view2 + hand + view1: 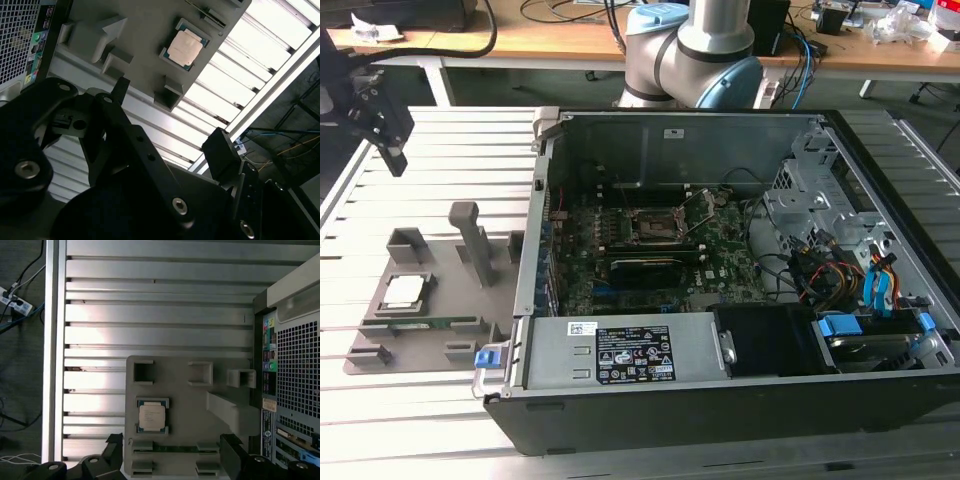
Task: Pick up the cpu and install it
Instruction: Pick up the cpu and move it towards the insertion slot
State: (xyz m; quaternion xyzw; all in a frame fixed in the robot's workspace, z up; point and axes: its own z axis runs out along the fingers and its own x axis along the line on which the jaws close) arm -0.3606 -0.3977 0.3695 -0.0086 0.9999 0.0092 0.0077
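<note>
Squarely seated: silvery square cpu (pixel 151 416), matte grey tray (pixel 190 405).

We see a slatted aluminium table (pixel 380 420); behind it stands a wooden workbench (pixel 550 40) strewn with cables (pixel 807 60), and beside it lies dark floor (pixel 20 390).

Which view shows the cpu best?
The first wrist view: the cpu faces the camera squarely, unobstructed. The second wrist view shows the cpu rotated; the exterior view shows the cpu at a slant.

No legible text anywhere.
</note>
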